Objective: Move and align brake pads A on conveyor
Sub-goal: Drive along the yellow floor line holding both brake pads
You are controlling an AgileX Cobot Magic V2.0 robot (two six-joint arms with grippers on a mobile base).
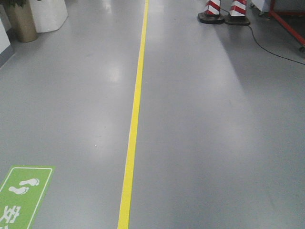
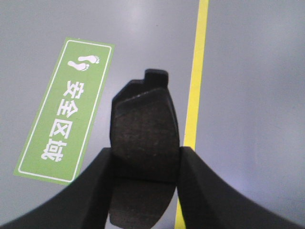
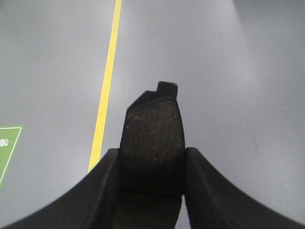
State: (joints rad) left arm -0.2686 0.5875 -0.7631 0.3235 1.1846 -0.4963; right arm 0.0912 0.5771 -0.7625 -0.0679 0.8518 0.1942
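Observation:
My left gripper (image 2: pixel 146 152) is shut on a dark brake pad (image 2: pixel 145 124), held lengthwise above the grey floor, its tab end pointing away. My right gripper (image 3: pixel 151 152) is shut on another dark brake pad (image 3: pixel 152 133) the same way. Both pads hang in the air over the floor. The conveyor is out of view in every frame. The other brake pads are out of view. Neither gripper shows in the front view.
A yellow floor line (image 1: pixel 134 119) runs ahead; it also shows in the left wrist view (image 2: pixel 194 95) and the right wrist view (image 3: pixel 106 81). A green footprint sign (image 1: pixel 19 195) lies at the lower left. Striped cone bases (image 1: pixel 224 14), a red frame (image 1: pixel 288 19) and a planter (image 1: pixel 21 21) stand far ahead.

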